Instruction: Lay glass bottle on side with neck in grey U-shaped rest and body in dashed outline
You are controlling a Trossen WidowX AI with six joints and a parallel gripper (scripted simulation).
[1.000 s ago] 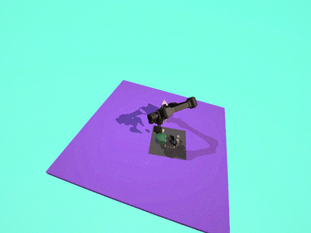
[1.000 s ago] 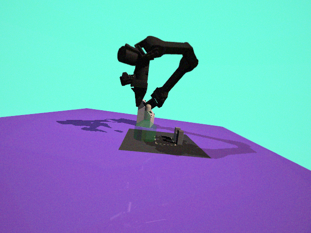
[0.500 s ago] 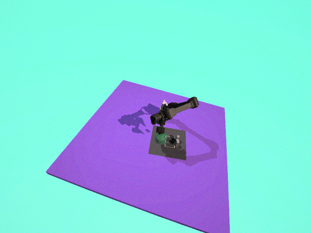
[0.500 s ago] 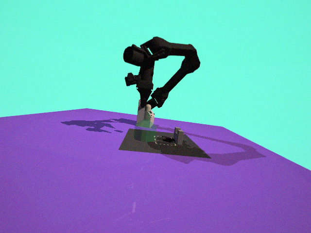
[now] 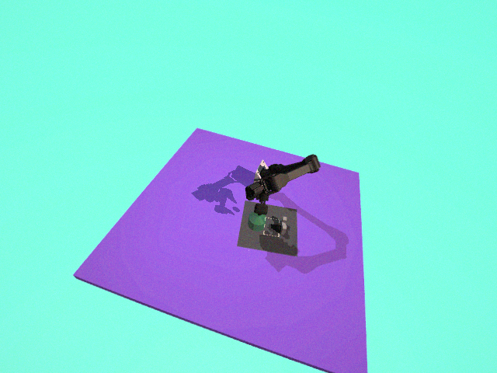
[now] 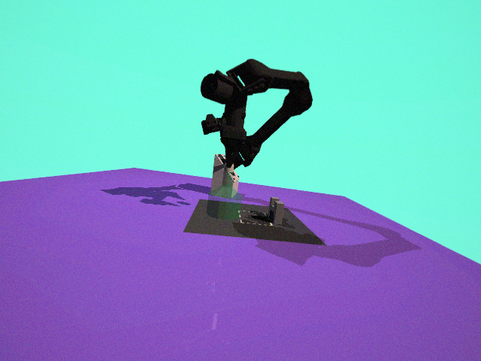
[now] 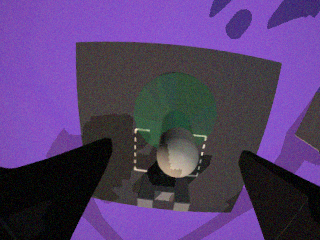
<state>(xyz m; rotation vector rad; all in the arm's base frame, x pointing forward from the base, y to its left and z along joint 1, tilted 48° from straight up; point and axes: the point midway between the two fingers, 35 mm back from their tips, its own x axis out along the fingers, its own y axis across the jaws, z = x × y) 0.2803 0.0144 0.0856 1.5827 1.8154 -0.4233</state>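
- From the top: see the bottle (image 5: 255, 221) (image 6: 224, 205) (image 7: 175, 100) upright at the left of the dark mat (image 5: 246, 241) (image 6: 198, 225) (image 7: 105, 75), just left of the dashed outline (image 5: 271, 235) (image 6: 256, 223) (image 7: 135, 150), below the claw (image 5: 261, 209) (image 6: 231, 166) (image 7: 176, 151). Can't make out the neck, hidden under the claw.
- From the exterior: reckon on stiff, brittle, probably slick glass, bottom-heavy by the broad body; can't judge the true weight. Best to take hold of the slim neck, just below the pale top (image 6: 229, 169) (image 7: 177, 152), squeeze gently, then tip slowly toward the grey rest (image 5: 284, 219) (image 6: 278, 213) (image 7: 145, 203) on the right. Hard to tell fingers from the black arm behind; likewise glass edges from the pale block (image 6: 218, 180) beyond.
- From the wrist: find the claw spread wide, with a finger on either side of the neck, not pinching anything. Hard to judge height looking straight down; can't see part of the outline well behind the pale top, nor all of the rest in shadow.
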